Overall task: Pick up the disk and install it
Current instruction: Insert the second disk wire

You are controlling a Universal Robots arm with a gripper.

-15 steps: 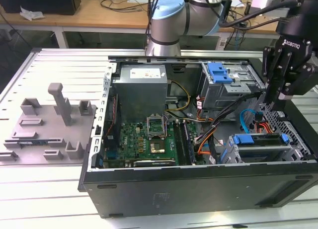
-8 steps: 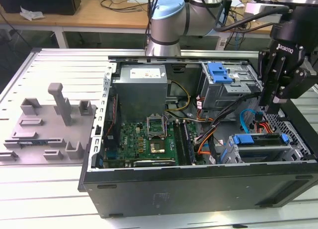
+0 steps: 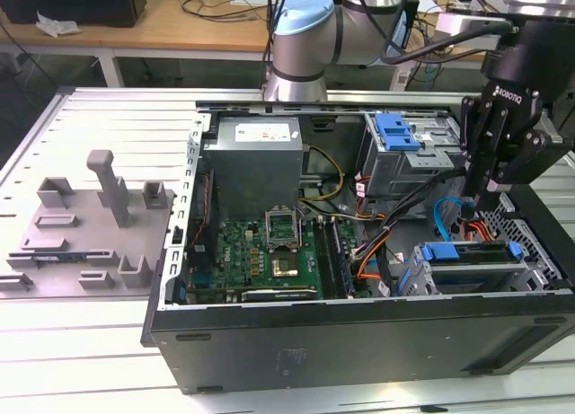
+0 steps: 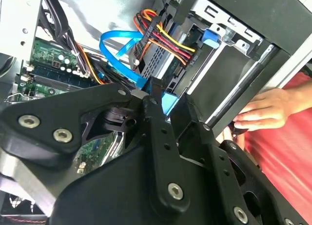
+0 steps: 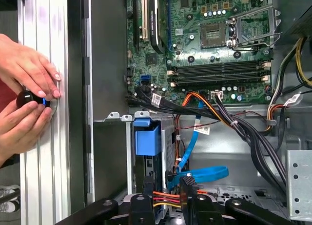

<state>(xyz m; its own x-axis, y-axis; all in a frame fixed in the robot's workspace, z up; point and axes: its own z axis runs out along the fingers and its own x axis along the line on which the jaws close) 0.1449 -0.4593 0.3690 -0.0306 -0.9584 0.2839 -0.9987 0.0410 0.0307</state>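
The disk [image 3: 469, 263], silver metal with a blue plastic frame [image 3: 467, 251], lies flat in the drive bay at the front corner of the open computer case, on the exterior view's right. In the first wrist view its blue frame [image 5: 146, 139] sits in the bay, with red, yellow and orange wires and a blue cable running to its end. My gripper [image 3: 485, 203] hangs just above that end of the disk. Its black fingers [image 5: 147, 195] stand slightly apart, open, with nothing between them. In the second wrist view the gripper [image 4: 169, 105] points at the blue frame.
The case holds a motherboard [image 3: 269, 252], a grey power supply [image 3: 256, 167] and an upper bay with a blue latch [image 3: 397, 131]. Cable bundles [image 5: 243, 132] cross beside the bay. A person's hands [image 5: 27, 88] hold a black knob [image 5: 24, 99] at the table's edge. A grey fixture [image 3: 90, 230] stands at the exterior view's left.
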